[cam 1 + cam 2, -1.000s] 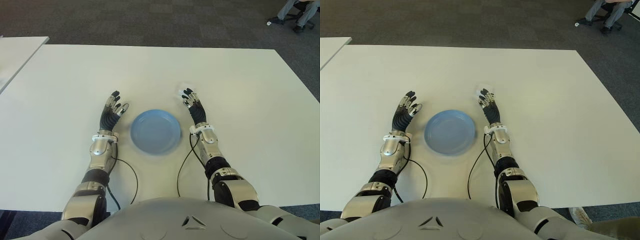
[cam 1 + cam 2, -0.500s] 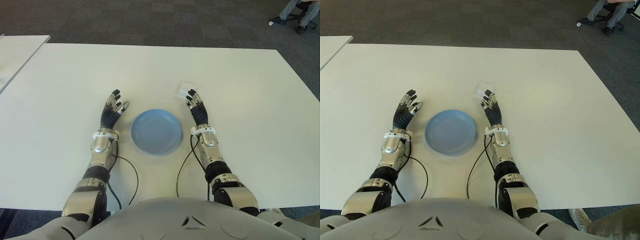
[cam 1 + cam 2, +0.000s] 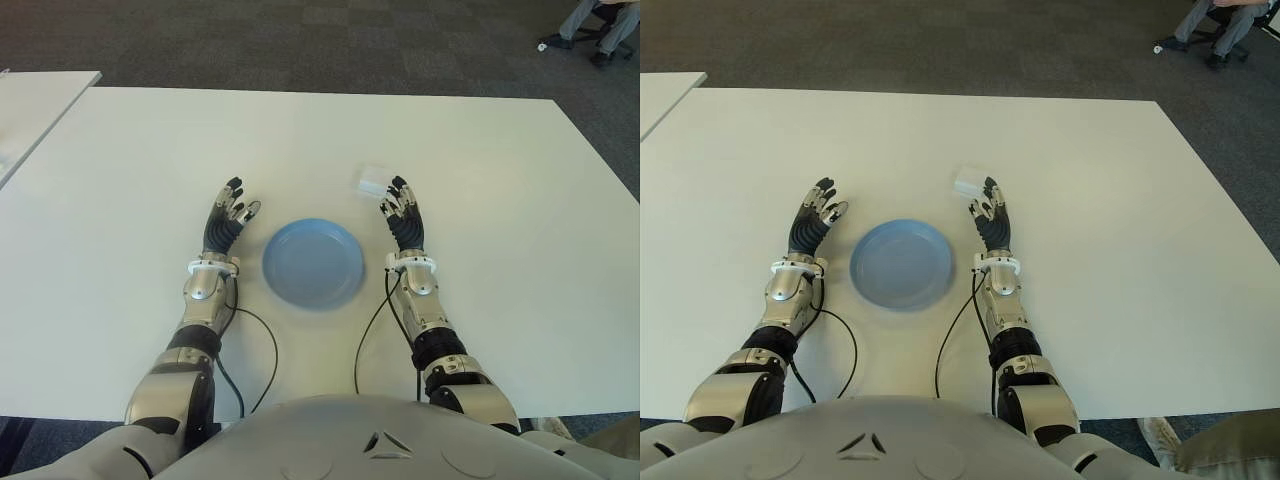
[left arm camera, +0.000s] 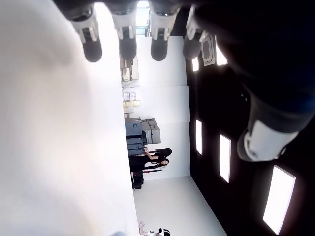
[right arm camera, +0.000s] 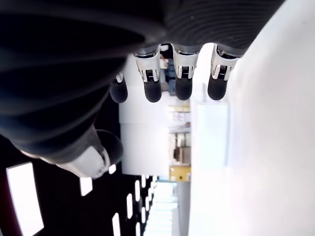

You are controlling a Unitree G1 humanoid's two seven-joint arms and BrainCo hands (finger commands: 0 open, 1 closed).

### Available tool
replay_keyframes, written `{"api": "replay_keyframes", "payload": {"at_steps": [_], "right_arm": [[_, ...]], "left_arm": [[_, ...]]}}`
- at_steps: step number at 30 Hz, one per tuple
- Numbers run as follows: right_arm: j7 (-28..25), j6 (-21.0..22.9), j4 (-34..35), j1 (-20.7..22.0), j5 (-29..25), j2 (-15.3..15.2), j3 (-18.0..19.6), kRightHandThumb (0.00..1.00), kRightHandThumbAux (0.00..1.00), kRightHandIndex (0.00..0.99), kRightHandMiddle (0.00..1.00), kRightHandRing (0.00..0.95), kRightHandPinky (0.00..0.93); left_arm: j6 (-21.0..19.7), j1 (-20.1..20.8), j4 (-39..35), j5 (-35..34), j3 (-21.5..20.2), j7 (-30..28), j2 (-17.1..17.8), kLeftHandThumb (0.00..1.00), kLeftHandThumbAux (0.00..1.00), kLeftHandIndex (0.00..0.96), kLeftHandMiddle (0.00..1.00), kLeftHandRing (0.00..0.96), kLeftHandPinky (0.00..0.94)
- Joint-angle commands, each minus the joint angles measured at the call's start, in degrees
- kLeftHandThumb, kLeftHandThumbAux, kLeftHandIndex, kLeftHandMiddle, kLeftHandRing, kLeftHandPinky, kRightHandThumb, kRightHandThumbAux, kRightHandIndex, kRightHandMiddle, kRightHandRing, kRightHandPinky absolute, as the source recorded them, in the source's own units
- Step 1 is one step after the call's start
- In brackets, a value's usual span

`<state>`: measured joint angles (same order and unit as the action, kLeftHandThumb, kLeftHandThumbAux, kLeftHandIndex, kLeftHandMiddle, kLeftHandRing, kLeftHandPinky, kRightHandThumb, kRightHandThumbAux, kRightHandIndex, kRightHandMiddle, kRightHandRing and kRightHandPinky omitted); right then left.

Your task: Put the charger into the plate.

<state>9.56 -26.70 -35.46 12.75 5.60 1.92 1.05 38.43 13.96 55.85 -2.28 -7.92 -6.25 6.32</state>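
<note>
A small white charger (image 3: 372, 181) lies on the white table, just beyond my right hand's fingertips and behind the plate's right side. In the right wrist view the charger (image 5: 211, 132) shows as a white block past the extended fingers (image 5: 183, 78). My right hand (image 3: 405, 220) is open, fingers straight, to the right of the round blue plate (image 3: 312, 262), and holds nothing. My left hand (image 3: 226, 222) is open too, left of the plate, fingers spread. Nothing lies in the plate.
The white table (image 3: 140, 170) stretches wide on all sides. A second table's corner (image 3: 30, 105) shows at the far left. Black cables (image 3: 262, 345) trail from both wrists toward my body. A seated person's legs (image 3: 595, 25) show at the far right on the carpet.
My right hand has shifted to the right, away from the plate, uncovering the charger that its fingertips overlapped before. The left hand has barely moved.
</note>
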Motion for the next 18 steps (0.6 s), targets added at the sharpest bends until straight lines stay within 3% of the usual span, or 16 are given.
{"api": "replay_keyframes", "payload": {"at_steps": [1,6,18], "right_arm": [[1.93,3.32,4.23,-1.1,2.45,-0.4,-0.71,0.014,0.698,0.005,0.044,0.04,0.08],[3.66,6.35,5.79,0.43,6.29,-2.6,-1.38,0.058,0.728,0.001,0.033,0.037,0.073],[7.67,6.09,-2.16,6.49,13.51,-8.91,-3.7,0.195,0.714,0.023,0.044,0.053,0.112]], "left_arm": [[-3.4,-2.39,6.36,1.17,0.88,1.49,-2.01,0.0,0.562,0.0,0.018,0.028,0.064],[-3.74,-0.79,8.6,1.82,1.2,2.4,-2.63,0.0,0.562,0.0,0.022,0.032,0.067],[-4.95,1.82,11.63,3.24,1.96,4.06,-3.61,0.0,0.563,0.0,0.026,0.03,0.052]]}}
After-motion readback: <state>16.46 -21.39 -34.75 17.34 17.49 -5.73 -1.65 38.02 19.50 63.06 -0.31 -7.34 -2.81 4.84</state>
